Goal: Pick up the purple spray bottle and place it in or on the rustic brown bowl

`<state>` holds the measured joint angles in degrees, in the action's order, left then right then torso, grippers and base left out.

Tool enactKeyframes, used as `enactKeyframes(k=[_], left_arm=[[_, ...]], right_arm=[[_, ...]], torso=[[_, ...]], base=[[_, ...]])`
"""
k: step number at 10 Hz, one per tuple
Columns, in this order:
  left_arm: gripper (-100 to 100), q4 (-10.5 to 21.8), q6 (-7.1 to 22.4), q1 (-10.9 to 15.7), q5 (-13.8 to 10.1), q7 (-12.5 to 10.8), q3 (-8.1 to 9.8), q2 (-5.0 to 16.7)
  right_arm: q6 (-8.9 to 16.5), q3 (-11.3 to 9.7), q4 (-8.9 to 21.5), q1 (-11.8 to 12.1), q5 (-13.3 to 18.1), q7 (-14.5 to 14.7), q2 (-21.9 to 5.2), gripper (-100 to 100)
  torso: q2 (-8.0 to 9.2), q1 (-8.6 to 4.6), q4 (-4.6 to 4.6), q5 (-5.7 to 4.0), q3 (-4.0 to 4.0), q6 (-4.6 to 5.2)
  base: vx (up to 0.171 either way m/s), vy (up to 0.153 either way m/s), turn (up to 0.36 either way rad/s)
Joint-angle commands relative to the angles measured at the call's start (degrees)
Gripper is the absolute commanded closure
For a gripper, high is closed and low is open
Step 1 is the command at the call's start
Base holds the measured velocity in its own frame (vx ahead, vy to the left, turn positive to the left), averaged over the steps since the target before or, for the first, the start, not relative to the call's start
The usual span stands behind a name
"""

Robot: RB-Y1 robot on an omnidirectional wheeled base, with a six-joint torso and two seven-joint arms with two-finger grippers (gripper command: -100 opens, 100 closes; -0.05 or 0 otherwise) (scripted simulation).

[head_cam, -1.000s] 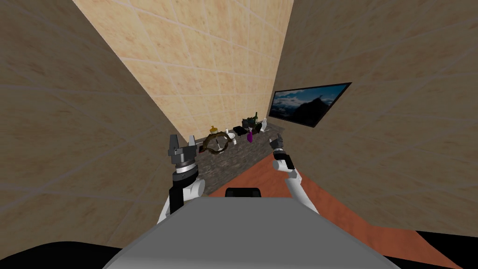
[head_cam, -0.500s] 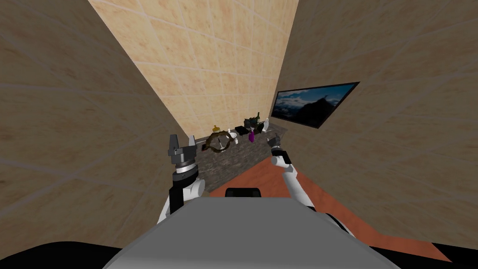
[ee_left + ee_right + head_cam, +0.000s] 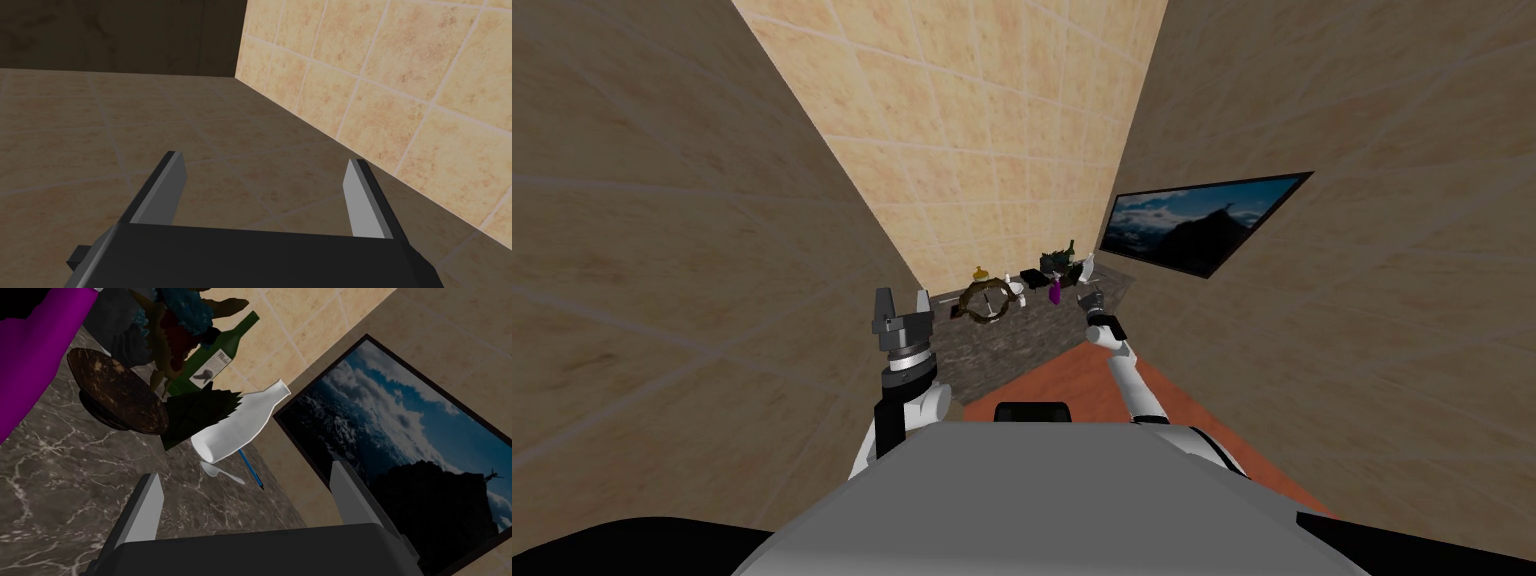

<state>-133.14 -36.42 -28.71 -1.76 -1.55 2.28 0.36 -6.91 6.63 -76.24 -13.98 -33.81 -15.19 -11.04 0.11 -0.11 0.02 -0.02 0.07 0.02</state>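
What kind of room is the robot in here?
Likely a kitchen corner: tan tiled walls, a dark marbled counter with a green wine bottle and white bottle, a framed picture.

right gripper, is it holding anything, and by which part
Nothing is held. The right gripper is open with no object between its fingers; the purple spray bottle stands off to one side, ungripped. The left gripper is open and empty too.

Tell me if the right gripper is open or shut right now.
The right gripper is open: in its wrist view the fingers stand wide apart, gripping nothing, over the dark marble counter.
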Motion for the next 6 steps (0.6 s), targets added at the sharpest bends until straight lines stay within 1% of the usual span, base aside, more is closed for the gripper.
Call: enactKeyframes(k=[1, 2, 3, 4, 5, 6], left_arm=[[0, 0.0, 0.0, 0.0, 0.0, 0.0, 0.00, 0.0], [0, 0.0, 0.0, 0.0, 0.0, 0.0, 0.00, 0.0], [0, 0.0, 0.0, 0.0, 0.0, 0.0, 0.00, 0.0], [0, 0.0, 0.0, 0.0, 0.0, 0.0, 0.00, 0.0], [0, 0.0, 0.0, 0.0, 0.0, 0.0, 0.00, 0.0], [0, 0.0, 0.0, 0.0, 0.0, 0.0, 0.00, 0.0]], right_arm=[[1.2, 0.1, 2.8, -2.0, -0.9, -1.1, 0.0, -100], [1.2, 0.1, 2.8, -2.0, -0.9, -1.1, 0.0, -100], [2.7, 0.2, 5.0, -4.5, -2.4, -2.6, 0.2, -100], [2.7, 0.2, 5.6, -4.5, -2.4, -2.6, 0.2, -100], [4.1, 0.4, 7.8, -6.9, -3.7, -4.2, 0.4, -100], [4.1, 0.4, 8.4, -6.9, -3.7, -4.2, 0.4, -100]], torso=[[0.00, 0.00, 0.00, 0.00, 0.00, 0.00], [-0.03, -0.01, -0.01, 0.00, -0.01, 0.04], [-0.04, -0.06, -0.01, -0.01, -0.02, 0.05], [0.00, -0.01, 0.00, -0.01, 0.00, 0.01], [-0.01, -0.06, 0.00, -0.01, 0.00, 0.04], [-0.02, -0.05, 0.00, -0.01, -0.01, 0.01]], base=[[-0.022, -0.028, 0.050], [-0.017, -0.039, -0.005], [-0.038, -0.027, 0.101], [-0.028, -0.041, 0.079], [-0.028, -0.042, 0.102], [-0.015, -0.040, 0.047]])
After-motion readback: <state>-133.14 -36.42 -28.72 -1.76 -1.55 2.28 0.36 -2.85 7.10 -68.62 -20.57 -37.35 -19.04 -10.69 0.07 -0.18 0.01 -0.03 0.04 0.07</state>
